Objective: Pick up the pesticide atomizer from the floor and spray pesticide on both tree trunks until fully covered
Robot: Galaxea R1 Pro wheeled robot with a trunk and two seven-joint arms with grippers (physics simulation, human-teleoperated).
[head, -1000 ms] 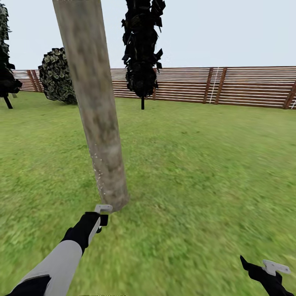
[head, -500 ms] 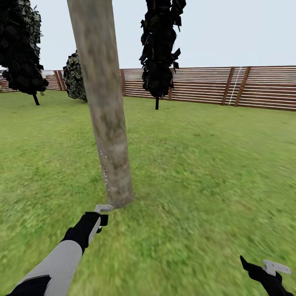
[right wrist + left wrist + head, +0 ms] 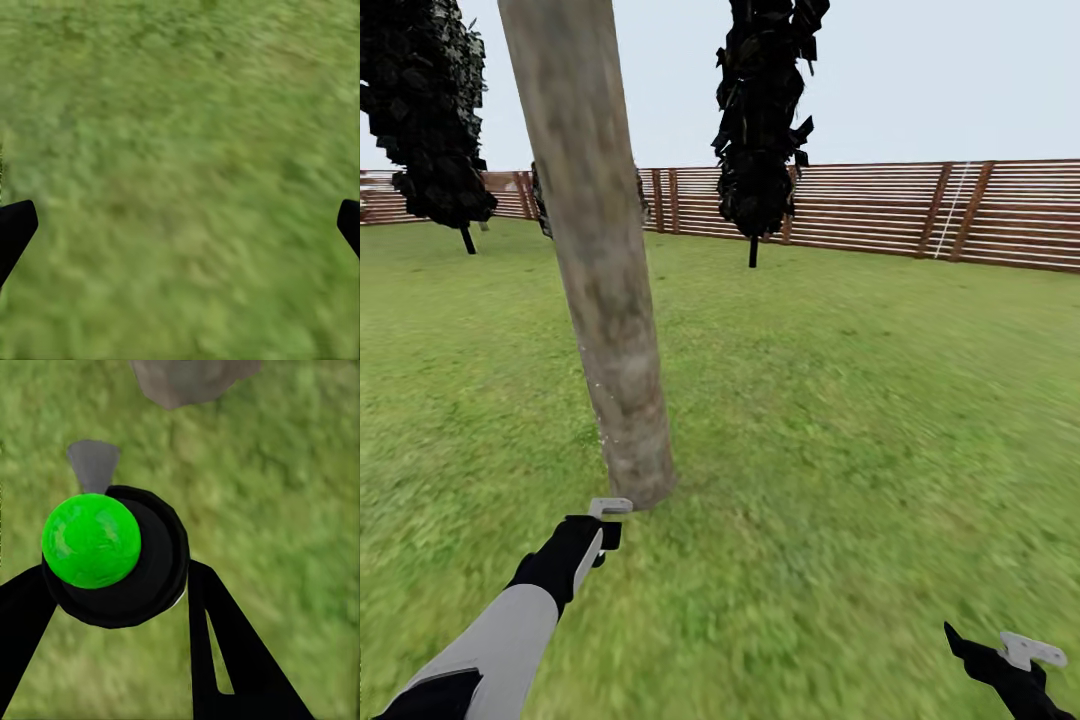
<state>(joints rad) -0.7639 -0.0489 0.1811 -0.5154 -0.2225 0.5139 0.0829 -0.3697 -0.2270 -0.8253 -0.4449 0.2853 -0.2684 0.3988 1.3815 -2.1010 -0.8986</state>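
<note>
Black and round seen end-on from the left wrist, the pesticide atomizer (image 3: 124,559) carries a bright green cap and a grey nozzle, and the left hand (image 3: 120,607) has its dark fingers (image 3: 225,652) closed against its sides. From the head view the same left hand (image 3: 603,528) reaches out low on the left, with the atomizer (image 3: 612,536) a small dark shape at its tip, held just near of the foot of the tree trunk (image 3: 600,290). A few tiny whitish specks of pesticide (image 3: 605,440) dot the trunk's lower left edge. That thick, mottled grey-brown trunk rises tilted out of the lawn (image 3: 840,420). The right hand (image 3: 1010,660) sits at the near right corner above grass; in the right wrist view its two fingertips (image 3: 15,229) stand wide apart with nothing between them. Farther off stand two black-leaved trees (image 3: 765,120) and the brown slatted fence (image 3: 980,215).
</note>
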